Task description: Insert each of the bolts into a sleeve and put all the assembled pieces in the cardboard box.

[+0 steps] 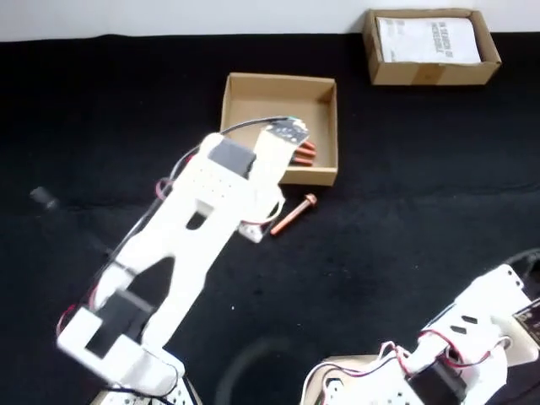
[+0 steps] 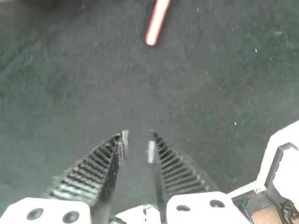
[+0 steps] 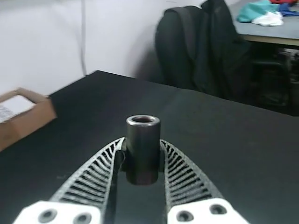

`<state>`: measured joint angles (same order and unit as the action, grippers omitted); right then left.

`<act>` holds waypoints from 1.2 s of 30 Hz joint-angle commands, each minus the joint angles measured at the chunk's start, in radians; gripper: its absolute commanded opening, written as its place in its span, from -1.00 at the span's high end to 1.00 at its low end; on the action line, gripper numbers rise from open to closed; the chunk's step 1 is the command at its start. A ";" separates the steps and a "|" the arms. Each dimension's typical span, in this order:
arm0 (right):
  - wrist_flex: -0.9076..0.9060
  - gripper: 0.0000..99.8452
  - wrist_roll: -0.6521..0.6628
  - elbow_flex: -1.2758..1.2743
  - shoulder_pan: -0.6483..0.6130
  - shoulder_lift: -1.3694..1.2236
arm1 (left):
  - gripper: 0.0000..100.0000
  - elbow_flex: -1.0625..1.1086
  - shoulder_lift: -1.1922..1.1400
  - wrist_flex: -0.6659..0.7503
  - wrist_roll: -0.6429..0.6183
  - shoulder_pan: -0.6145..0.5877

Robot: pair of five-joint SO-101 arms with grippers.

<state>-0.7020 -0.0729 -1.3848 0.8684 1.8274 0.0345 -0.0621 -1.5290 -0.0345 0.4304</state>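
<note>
Right gripper is pinching the sleeve upright between its jaws; left gripper is hovering, jaws slightly parted and empty, bolt lying ahead of them. Bolt pickup looks in hand: next it's needing to straddle that shank

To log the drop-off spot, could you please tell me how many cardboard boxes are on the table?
2. One open cardboard box sits mid-table with copper pieces inside; the second box, holding a printed sheet, stands at the far right corner.
</note>
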 commanded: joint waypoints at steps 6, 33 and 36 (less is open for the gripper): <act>0.236 0.98 0.012 -0.180 0.076 0.007 | 0.50 -0.361 -0.298 0.005 0.014 0.016; 0.467 0.98 0.012 -0.320 0.039 0.005 | 0.83 -1.319 -1.167 -0.040 0.330 0.045; 0.467 0.98 0.012 -0.325 0.039 0.005 | 0.98 -1.376 -1.196 -0.048 0.344 0.045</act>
<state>-0.2570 -0.0698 -1.6686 0.9206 1.8259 -1.2789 -1.2359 -1.5812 0.2923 0.4826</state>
